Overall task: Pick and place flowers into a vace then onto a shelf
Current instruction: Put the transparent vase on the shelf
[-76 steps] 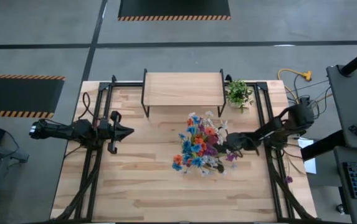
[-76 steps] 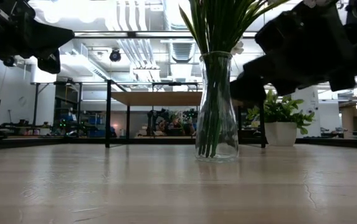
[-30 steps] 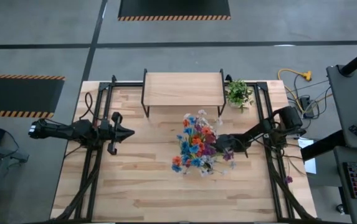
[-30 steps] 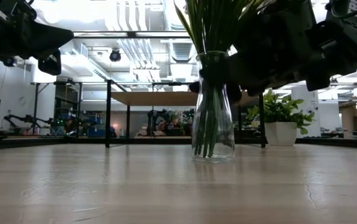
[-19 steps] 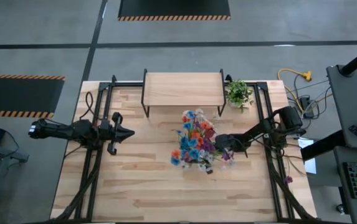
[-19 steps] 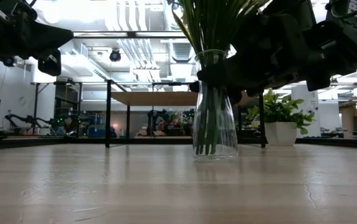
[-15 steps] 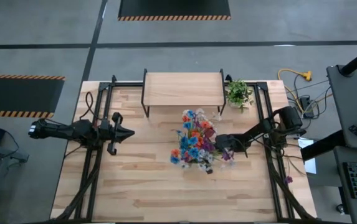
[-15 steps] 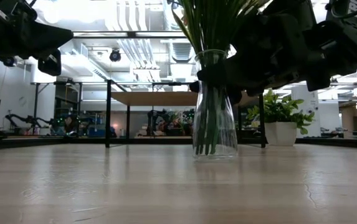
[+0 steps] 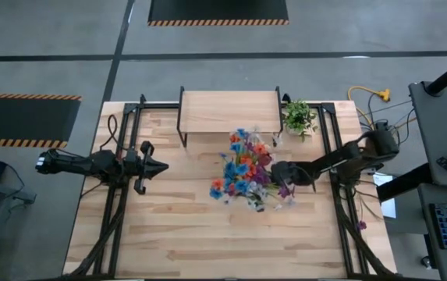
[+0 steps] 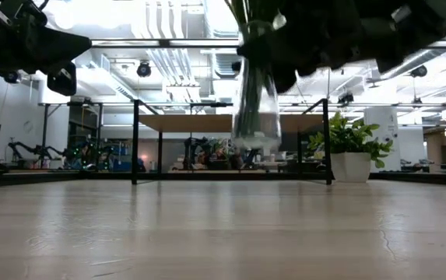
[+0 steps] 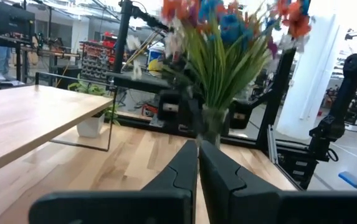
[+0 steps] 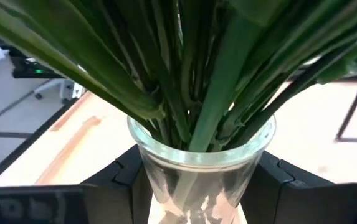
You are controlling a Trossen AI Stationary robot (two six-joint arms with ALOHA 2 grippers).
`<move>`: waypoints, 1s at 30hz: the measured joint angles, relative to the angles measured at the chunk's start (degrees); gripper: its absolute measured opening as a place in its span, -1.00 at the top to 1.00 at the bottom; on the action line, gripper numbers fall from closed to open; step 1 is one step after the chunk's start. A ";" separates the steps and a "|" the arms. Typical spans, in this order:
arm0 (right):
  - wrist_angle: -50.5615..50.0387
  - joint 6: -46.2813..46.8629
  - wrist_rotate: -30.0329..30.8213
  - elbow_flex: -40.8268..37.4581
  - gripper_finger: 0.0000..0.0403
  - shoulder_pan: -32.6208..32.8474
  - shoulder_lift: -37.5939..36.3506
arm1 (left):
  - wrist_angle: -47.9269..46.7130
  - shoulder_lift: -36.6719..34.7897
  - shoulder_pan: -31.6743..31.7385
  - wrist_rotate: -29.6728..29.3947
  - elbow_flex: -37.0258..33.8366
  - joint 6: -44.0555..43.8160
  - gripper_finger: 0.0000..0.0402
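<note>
Now we have the vace [image 10: 255, 105] clear of the tabletop [image 9: 176, 226], flowers [image 9: 243, 168] inside, the right gripper [image 12: 197, 177] clasping its neck. We should carry it upright and high enough to clear the shelf [image 9: 228, 111] edge just behind. The left gripper [image 9: 161, 165], fingers pressed together, waits well apart. Beyond lies a workshop.

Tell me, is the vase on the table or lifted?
Lifted: in the low view the vase hangs clear above the table, the right gripper clamped around its neck.

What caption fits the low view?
Right hand holds the flower-filled vase lifted clear of the tabletop, shelf behind.
</note>
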 joint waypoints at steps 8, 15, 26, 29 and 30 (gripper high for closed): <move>-12.27 -5.40 0.00 5.46 0.18 -6.55 -9.59 | 0.09 0.46 0.00 0.02 -0.02 -0.01 1.00; -24.95 -8.89 1.41 10.69 0.18 -15.00 -16.25 | 0.04 0.71 0.00 0.06 -0.02 -0.01 1.00; -28.79 -12.44 1.27 14.82 0.18 -28.31 -17.58 | 0.08 0.76 0.00 0.10 -0.02 -0.03 1.00; -28.85 -11.43 1.03 15.10 0.17 -31.65 -16.16 | 0.09 0.76 0.02 0.15 -0.02 -0.05 1.00; -28.72 -11.12 0.98 15.18 0.16 -32.64 -15.60 | 0.07 0.76 0.00 0.13 -0.02 -0.07 1.00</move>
